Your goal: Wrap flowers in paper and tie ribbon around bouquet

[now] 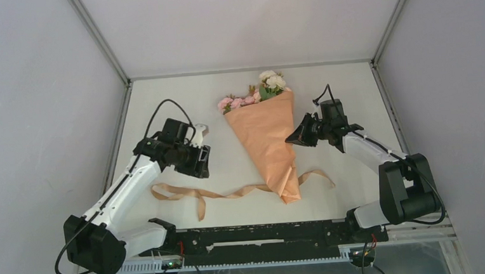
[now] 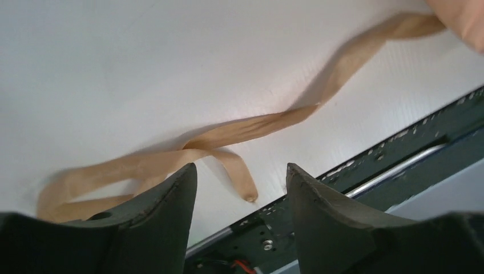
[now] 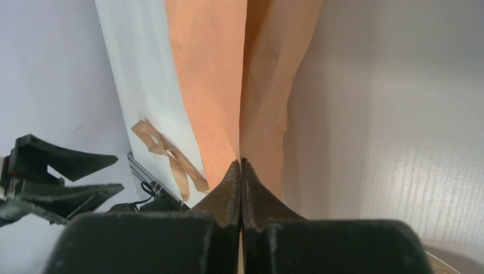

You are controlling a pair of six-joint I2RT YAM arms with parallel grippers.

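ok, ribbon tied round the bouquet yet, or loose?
Loose. The ribbon lies slack on the table, trailing out both sides of the bouquet near its tip; no knot.

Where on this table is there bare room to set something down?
Bare: the table's far-left corner, between the back edge, the left arm and the bouquet; and the far-right corner beyond the right arm. Crowded: the near edge, where the ribbon runs under the bouquet's tip.

One bouquet (image 1: 268, 135), one ribbon (image 1: 231, 193), one table (image 1: 351, 86), two grippers, namely left gripper (image 2: 241, 166) and right gripper (image 3: 241, 161), roses (image 1: 270, 83) in the bouquet too small for a firm count
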